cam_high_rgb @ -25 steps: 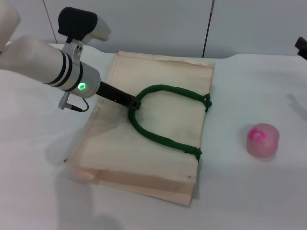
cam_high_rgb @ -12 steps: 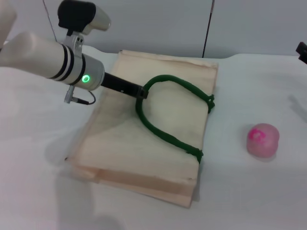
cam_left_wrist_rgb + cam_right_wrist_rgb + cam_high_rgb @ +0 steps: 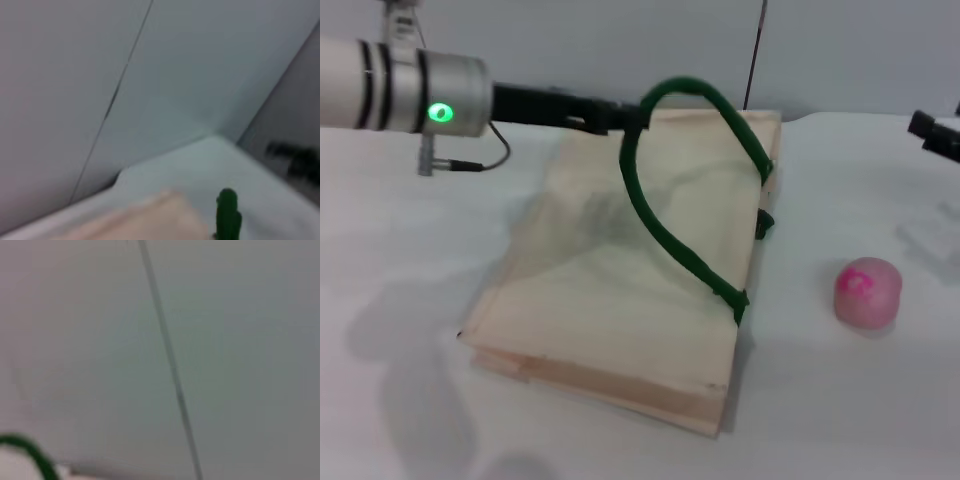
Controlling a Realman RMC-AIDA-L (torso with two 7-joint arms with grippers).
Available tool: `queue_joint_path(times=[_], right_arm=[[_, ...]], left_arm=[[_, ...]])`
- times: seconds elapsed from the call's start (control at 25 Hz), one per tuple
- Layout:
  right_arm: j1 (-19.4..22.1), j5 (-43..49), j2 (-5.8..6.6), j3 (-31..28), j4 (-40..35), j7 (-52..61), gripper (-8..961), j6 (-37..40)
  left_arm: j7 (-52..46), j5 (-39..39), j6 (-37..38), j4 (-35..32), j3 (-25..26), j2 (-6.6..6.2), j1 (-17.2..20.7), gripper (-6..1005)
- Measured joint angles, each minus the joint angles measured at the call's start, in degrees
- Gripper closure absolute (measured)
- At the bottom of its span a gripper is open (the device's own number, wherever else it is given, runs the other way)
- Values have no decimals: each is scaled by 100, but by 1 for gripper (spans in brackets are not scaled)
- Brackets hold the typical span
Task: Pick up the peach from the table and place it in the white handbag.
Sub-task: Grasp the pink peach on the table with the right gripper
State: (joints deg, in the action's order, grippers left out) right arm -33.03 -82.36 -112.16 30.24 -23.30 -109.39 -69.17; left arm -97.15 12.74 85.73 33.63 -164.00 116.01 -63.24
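Observation:
The white handbag (image 3: pixel 620 290) lies flat in the middle of the table, cream with dark green loop handles. My left gripper (image 3: pixel 632 115) is shut on the upper green handle (image 3: pixel 665 225) and holds it raised above the bag's far edge, so the top fabric layer lifts. A piece of that handle shows in the left wrist view (image 3: pixel 228 212) and in the right wrist view (image 3: pixel 30 452). The peach (image 3: pixel 867 291), pink with a magenta blotch, sits on the table to the right of the bag. My right gripper (image 3: pixel 935 132) shows only partly at the right edge, far from the peach.
The white table (image 3: pixel 410 300) runs on all sides of the bag. A grey wall with a dark vertical seam (image 3: pixel 754 55) stands behind the table. A second green handle end (image 3: pixel 761 222) peeks out at the bag's right side.
My left gripper has risen and moved toward the far edge, pulling the green handle up and lifting the bag's top layer. The peach has not moved. The right gripper has edged slightly into view.

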Motion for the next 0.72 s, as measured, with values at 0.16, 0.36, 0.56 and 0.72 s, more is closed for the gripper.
queue_joint_path(times=[0.16,0.36,0.56,0.72], right_arm=[[-5,946,61,0,-338,473,97,-370],[-78,2072,5,0,-727,800,98,-733],[-248,3144,-173,0,-1038,1164,99,-999],[-269,3513,-301,5,-1272,1336,100,-1002]], left_arm=[[117,663,890,563,0,-8,224,880],[118,1026,1251,792,-4,-33,374,880],[73,1326,1522,890,-10,-100,523,880],[47,1466,1603,903,-10,-142,577,881]])
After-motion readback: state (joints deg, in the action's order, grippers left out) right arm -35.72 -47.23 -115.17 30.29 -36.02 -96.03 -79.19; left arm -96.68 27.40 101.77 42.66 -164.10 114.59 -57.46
